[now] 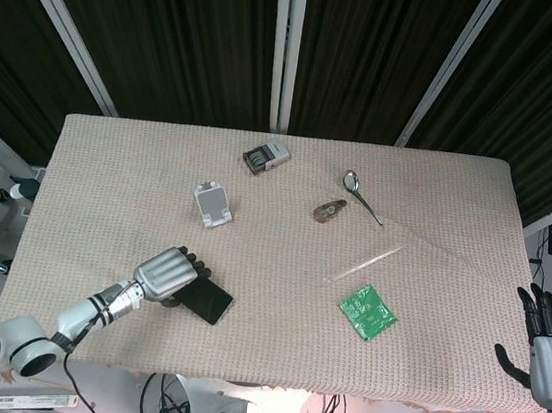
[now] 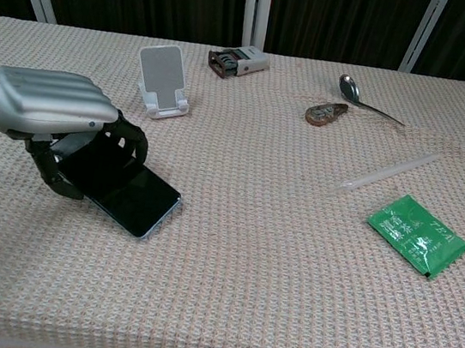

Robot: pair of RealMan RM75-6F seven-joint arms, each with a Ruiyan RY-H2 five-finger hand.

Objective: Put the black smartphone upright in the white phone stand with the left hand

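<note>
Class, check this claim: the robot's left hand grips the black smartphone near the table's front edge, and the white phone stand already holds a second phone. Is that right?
Not quite. The left hand does grip the black smartphone, but the white phone stand is empty; the chest view shows its bare backplate.

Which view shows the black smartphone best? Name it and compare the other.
Chest view: the black smartphone appears large, one end raised in the left hand, the other on the table. In the head view it is small and partly covered.

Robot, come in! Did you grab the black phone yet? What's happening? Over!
Left robot hand curled around the flat black smartphone, far end on the cloth. Right robot hand open, off the table edge. Small white plastic phone stand empty, path to it clear.
</note>
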